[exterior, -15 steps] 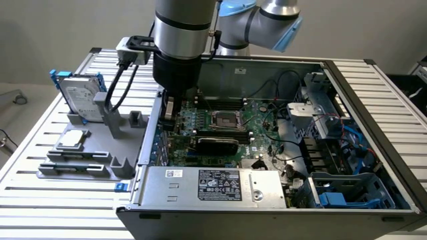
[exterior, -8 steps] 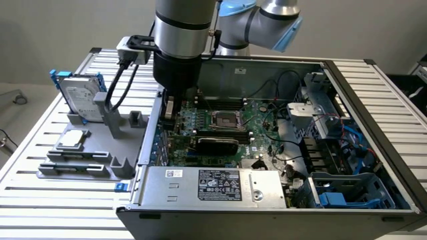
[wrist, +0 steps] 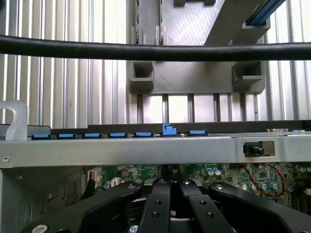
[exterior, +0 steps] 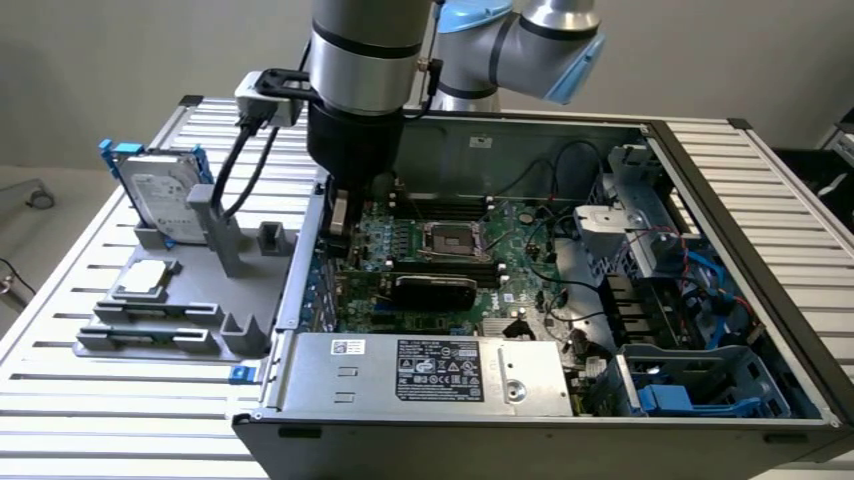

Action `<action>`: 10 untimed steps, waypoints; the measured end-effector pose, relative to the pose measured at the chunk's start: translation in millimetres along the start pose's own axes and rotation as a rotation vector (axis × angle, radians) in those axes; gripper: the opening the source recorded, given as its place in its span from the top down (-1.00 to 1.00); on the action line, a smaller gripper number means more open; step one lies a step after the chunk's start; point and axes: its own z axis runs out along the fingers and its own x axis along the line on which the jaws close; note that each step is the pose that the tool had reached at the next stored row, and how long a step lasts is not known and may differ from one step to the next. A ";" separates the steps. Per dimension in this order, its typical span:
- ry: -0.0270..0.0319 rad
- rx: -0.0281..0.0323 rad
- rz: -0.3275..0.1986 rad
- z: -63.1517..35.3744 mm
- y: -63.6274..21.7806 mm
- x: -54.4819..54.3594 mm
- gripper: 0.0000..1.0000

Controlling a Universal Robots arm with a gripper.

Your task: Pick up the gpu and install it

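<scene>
Task looks mostly done, judging by how things lie. The gpu (exterior: pixel 434 290) is off the table and inside the case (exterior: pixel 561 122). It reads as a dark card standing on edge across the board (exterior: pixel 523 228), just below the cpu socket (exterior: pixel 447 240), w/ one end running toward the case wall on the exterior view's left. The grey holder (exterior: pixel 174 312) beside the case has bare slots, and the wrist view shows two empty pockets on it too (wrist: pixel 194 77). The drive (exterior: pixel 160 200) is upright in its blue frame on that holder, well apart from the arm. Can't tell if the card is fully seated, since its slot edge is hidden, so a final push or check may be left. The gripper (exterior: pixel 342 222) hangs just inside that same case wall, low over the board, near the card's bracket end. Can't tell if it touches the card. In the wrist view the gripper (wrist: pixel 170 187) has its fingers (wrist: pixel 156 204) closed right up against each other w/ nothing visible between them, so it seems to hold nothing. The case wall (wrist: pixel 146 151) is just in front.
</scene>
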 end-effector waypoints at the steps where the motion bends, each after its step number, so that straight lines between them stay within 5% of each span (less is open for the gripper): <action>1: -0.0004 -0.0001 0.002 0.0 0.0 -0.5 0.79; 10: -0.0045 -0.0009 0.022 0.1 0.1 -3.2 0.79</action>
